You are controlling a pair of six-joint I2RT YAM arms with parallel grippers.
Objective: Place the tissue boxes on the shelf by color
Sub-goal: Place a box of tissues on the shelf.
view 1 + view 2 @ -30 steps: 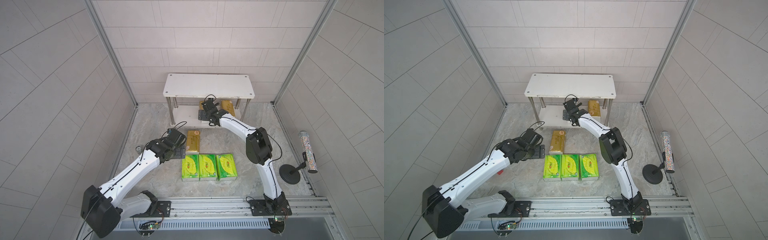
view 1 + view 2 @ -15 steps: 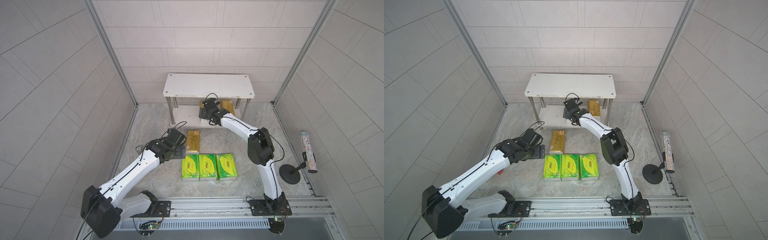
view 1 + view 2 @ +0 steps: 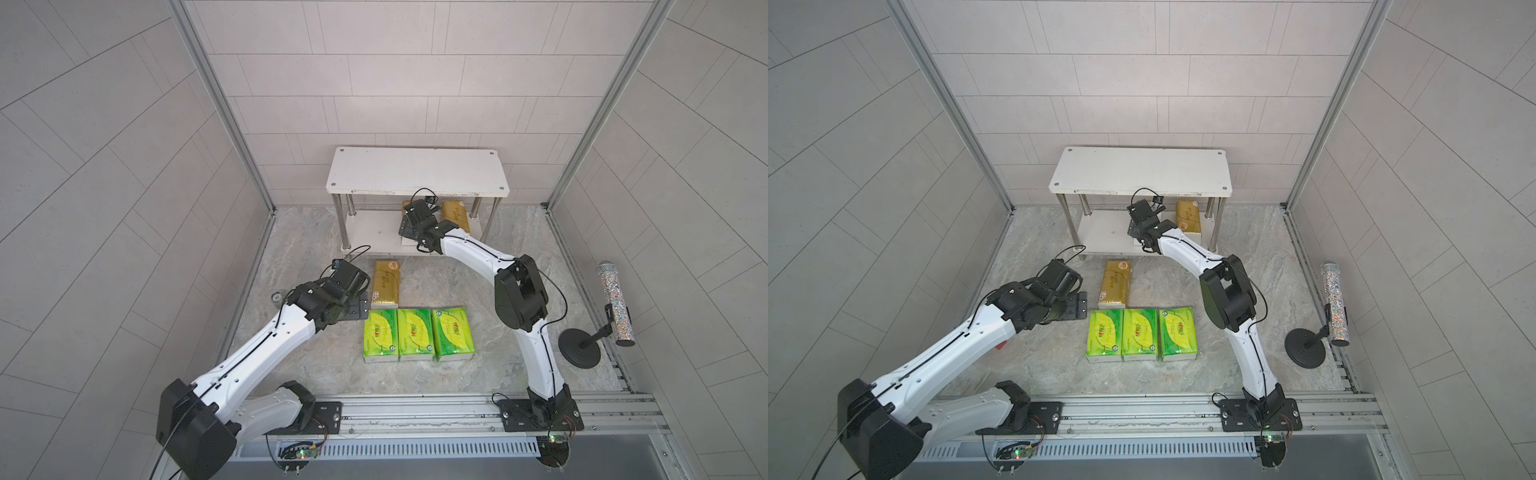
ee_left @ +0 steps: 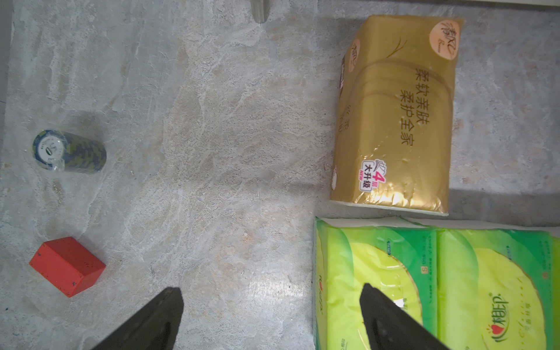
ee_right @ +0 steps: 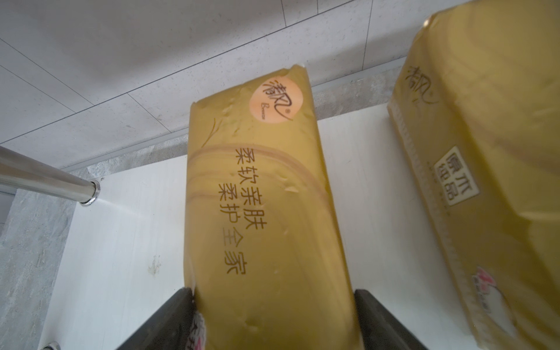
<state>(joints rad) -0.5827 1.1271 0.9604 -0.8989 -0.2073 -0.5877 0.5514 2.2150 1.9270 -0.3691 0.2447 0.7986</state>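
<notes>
Marble floor [image 4: 227, 151]: same layout as before. On shelf [image 3: 374, 232]: clamps gold pack [image 5: 260, 212] with right gripper [image 5: 272, 291], narrower now; keeps left gripper [image 4: 271, 288] spread.

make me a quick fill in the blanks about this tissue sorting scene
1. The number of green packs lying on the floor is ___.
2. The right pincer straddles a ___ pack on the shelf's lower board.
3. The left pincer has its jaws ___.
4. The small block on the floor is ___.
Missing words: three; gold; open; red
</notes>
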